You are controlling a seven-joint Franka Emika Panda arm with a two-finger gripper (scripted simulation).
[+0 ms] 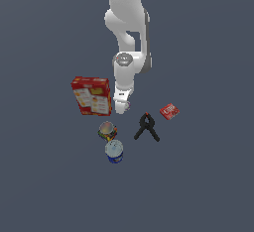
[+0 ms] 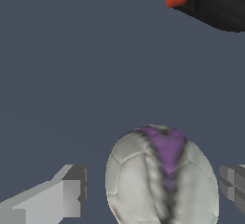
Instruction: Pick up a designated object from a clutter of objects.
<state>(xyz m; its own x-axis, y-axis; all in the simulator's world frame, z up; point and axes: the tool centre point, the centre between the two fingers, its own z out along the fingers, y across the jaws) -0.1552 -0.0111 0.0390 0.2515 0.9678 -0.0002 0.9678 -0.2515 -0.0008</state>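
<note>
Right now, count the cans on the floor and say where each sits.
2. A multicoloured can below the red cracker box; a blue silver-topped can just below it, apparently touching. The arm could hide others.

The print on the cracker box (image 1: pixel 91 95) is too blurred to read.

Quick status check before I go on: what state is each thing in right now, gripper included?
Gripper: open, one finger on each side of the ball, not touching it.
Ball: on the floor, not lifted.
Cracker box: standing upright, label towards the camera.
Clamp: lying flat.
Blue can: upright.
Other can: upright, close beside the blue can.
Red packet: lying flat.
</note>
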